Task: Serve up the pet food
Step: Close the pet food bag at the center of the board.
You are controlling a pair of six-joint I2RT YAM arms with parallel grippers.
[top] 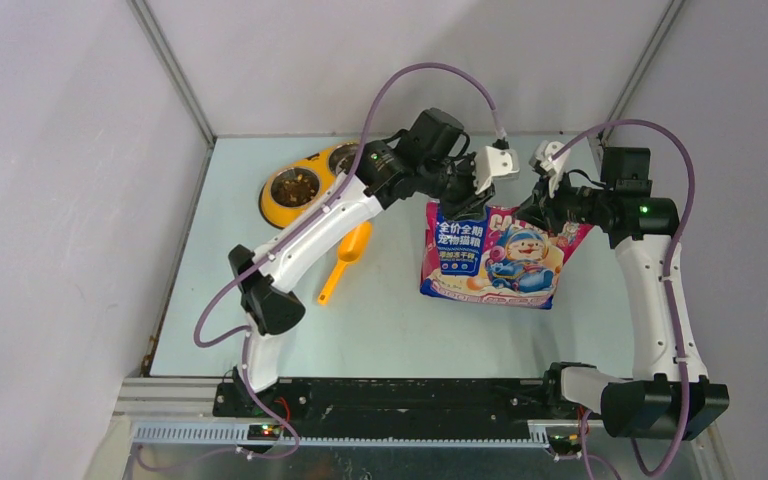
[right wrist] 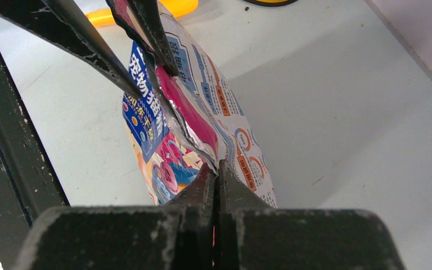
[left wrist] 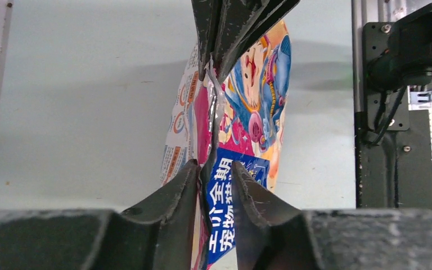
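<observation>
The pet food pouch (top: 500,255), glossy blue and pink with a cartoon animal, hangs upright over the right half of the table. My right gripper (top: 538,213) is shut on its top edge near the middle, and the wrist view shows the jaws pressed together on the foil (right wrist: 216,165). My left gripper (top: 457,205) is at the pouch's top edge, in from the left corner. Its jaws (left wrist: 215,165) stand a little apart astride the pouch's (left wrist: 242,112) upper edge, with the blue label showing in the gap. Dark-brown kibble (top: 295,184) lies in one bowl of the feeder.
The yellow double feeder (top: 272,212) with steel bowls stands at the back left, under the left arm. An orange scoop (top: 348,258) lies on the table between the feeder and the pouch. Grey walls close in the table on three sides.
</observation>
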